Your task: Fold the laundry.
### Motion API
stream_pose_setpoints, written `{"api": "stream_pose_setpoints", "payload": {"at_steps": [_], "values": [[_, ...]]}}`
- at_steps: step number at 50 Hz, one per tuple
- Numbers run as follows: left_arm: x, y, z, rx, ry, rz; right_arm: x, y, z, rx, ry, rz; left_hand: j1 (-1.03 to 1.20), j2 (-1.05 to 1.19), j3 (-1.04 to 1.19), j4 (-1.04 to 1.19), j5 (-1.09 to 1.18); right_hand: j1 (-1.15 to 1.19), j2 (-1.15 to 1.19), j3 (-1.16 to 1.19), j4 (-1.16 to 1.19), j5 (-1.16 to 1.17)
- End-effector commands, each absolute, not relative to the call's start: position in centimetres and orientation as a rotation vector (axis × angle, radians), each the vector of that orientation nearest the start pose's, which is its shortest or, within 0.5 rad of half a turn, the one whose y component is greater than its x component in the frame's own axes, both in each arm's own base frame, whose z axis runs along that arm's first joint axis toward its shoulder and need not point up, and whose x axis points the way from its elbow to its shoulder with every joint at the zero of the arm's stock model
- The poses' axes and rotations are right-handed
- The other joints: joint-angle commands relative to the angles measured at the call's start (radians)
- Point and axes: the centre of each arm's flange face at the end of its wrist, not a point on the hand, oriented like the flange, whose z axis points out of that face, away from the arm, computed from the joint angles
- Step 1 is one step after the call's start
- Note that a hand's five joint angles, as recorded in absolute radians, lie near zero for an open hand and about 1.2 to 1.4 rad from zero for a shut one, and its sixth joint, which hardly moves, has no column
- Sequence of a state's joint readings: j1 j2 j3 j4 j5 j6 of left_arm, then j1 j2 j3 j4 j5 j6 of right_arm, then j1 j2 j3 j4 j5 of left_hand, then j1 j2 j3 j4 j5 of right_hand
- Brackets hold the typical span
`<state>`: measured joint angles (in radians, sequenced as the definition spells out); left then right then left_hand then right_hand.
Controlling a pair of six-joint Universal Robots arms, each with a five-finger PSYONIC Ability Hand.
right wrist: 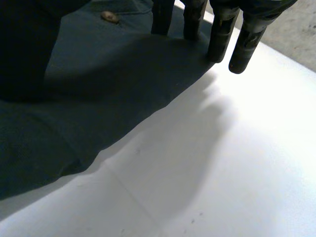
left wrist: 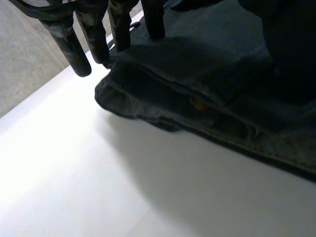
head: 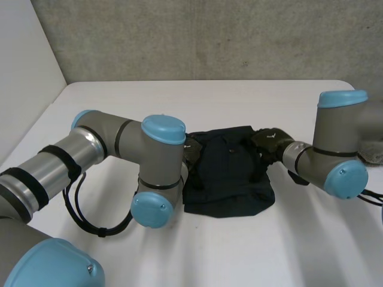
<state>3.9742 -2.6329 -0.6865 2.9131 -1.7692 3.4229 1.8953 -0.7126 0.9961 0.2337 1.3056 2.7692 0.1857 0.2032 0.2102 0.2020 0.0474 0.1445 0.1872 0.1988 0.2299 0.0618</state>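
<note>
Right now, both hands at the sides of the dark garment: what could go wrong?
1. The left hand has straight fingers at the layered edge of the dark garment, some of them past it; closing may catch only the top layer.
2. The right hand straddles the opposite edge with straight fingers, some over the bare table; a pinch could slip off and pull the fold askew.

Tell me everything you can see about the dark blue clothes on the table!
It is a dark blue garment, folded into a rough square, lying flat on the white table. The cloth looks thick, like denim, with stitched seams, layered folds and a small brass-coloured button. The left hand rests straight fingers on one side edge, and the right hand does the same on the opposite edge.
</note>
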Motion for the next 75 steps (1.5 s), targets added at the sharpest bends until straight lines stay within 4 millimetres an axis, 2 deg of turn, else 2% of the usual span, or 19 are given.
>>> {"api": "stream_pose_setpoints", "payload": {"at_steps": [1,4,7,8,9,11,13,17,23,28,33,41,45,48,53,57,59,70,75], "values": [[-40.4,-27.0,15.7,1.122,2.398,-1.904,28.1,-35.2,18.8,-0.999,2.209,-1.646,0.016,-0.001,-0.008,0.000,-0.020,0.030,-0.013,-0.024,-0.055,-0.062],[-40.0,-27.1,18.0,1.081,2.380,-1.967,27.9,-35.1,21.6,-0.939,2.152,-1.741,0.016,-0.001,-0.008,0.000,-0.020,0.030,-0.013,-0.024,-0.055,-0.062],[-39.3,-26.6,21.5,1.033,2.356,-2.050,27.5,-34.9,23.3,-0.879,2.123,-1.807,0.016,-0.001,-0.008,0.000,-0.020,0.030,-0.013,-0.024,-0.055,-0.062],[-39.0,-26.6,22.4,1.016,2.352,-2.075,27.1,-34.6,24.8,-0.825,2.099,-1.865,0.016,-0.001,-0.008,0.000,-0.020,0.030,-0.013,-0.024,-0.055,-0.062],[-38.2,-26.6,24.1,0.971,2.343,-2.120,27.0,-34.5,25.5,-0.805,2.089,-1.888,0.016,-0.001,-0.008,0.000,-0.020,0.030,-0.013,-0.024,-0.055,-0.062],[-37.3,-26.5,25.8,0.921,2.331,-2.169,26.6,-34.1,27.1,-0.753,2.065,-1.945,0.016,-0.001,-0.008,0.000,-0.020,0.030,-0.013,-0.024,-0.055,-0.062],[-35.7,-26.6,28.4,0.835,2.297,-2.243,25.9,-33.3,29.5,-0.679,2.033,-2.017,0.016,-0.001,-0.008,0.000,-0.020,0.030,-0.013,-0.024,-0.055,-0.062],[-32.6,-26.3,31.5,0.716,2.241,-2.304,24.8,-31.4,33.1,-0.588,1.975,-2.108,0.007,-0.010,-0.017,-0.009,-0.029,0.030,-0.013,-0.024,-0.055,-0.062],[-27.6,-25.0,33.3,0.592,2.223,-2.275,22.7,-28.7,35.2,-0.522,2.002,-2.169,0.001,-0.016,-0.023,-0.015,-0.035,0.030,-0.013,-0.024,-0.055,-0.062],[-24.1,-22.9,33.1,0.491,2.265,-2.254,21.4,-27.0,35.2,-0.515,2.048,-2.149,-0.007,-0.025,-0.032,-0.024,-0.044,0.030,-0.013,-0.024,-0.055,-0.062],[-23.3,-21.8,32.7,0.466,2.284,-2.290,20.7,-26.0,34.6,-0.511,2.082,-2.130,-0.007,-0.025,-0.032,-0.024,-0.044,0.030,-0.013,-0.024,-0.055,-0.062],[-23.3,-22.0,33.3,0.459,2.259,-2.336,20.7,-25.8,34.6,-0.516,2.086,-2.121,-0.007,-0.025,-0.032,-0.024,-0.044,0.030,-0.013,-0.024,-0.055,-0.062],[-23.3,-22.2,33.3,0.449,2.257,-2.346,21.0,-25.5,33.9,-0.561,2.120,-2.029,-0.007,-0.025,-0.032,-0.024,-0.044,0.030,-0.013,-0.024,-0.055,-0.062],[-23.3,-22.3,32.8,0.436,2.272,-2.343,21.5,-25.6,32.0,-0.612,2.175,-1.885,-0.010,-0.028,-0.035,-0.027,-0.047,0.030,-0.013,-0.024,-0.055,-0.062],[-23.2,-22.4,31.7,0.405,2.320,-2.327,21.5,-26.6,28.2,-0.616,2.293,-1.691,-0.010,-0.028,-0.035,-0.027,-0.047,0.030,-0.013,-0.024,-0.055,-0.062],[-23.2,-22.5,30.9,0.389,2.337,-2.325,21.5,-26.4,25.1,-0.620,2.360,-1.562,-0.010,-0.028,-0.035,-0.027,-0.047,0.030,-0.013,-0.024,-0.055,-0.062],[-23.2,-22.5,30.3,0.390,2.341,-2.319,21.8,-26.7,22.7,-0.613,2.388,-1.499,-0.010,-0.028,-0.035,-0.027,-0.047,0.030,-0.013,-0.024,-0.055,-0.062],[-23.2,-22.4,29.4,0.394,2.346,-2.314,22.3,-27.8,15.9,-0.476,2.393,-1.396,-0.010,-0.028,-0.035,-0.027,-0.047,0.034,-0.008,-0.020,-0.051,-0.058],[-23.2,-22.4,28.8,0.400,2.365,-2.288,22.5,-28.1,14.7,-0.478,2.376,-1.420,-0.010,-0.028,-0.035,-0.027,-0.047,0.067,0.024,0.012,-0.019,-0.025]]}}
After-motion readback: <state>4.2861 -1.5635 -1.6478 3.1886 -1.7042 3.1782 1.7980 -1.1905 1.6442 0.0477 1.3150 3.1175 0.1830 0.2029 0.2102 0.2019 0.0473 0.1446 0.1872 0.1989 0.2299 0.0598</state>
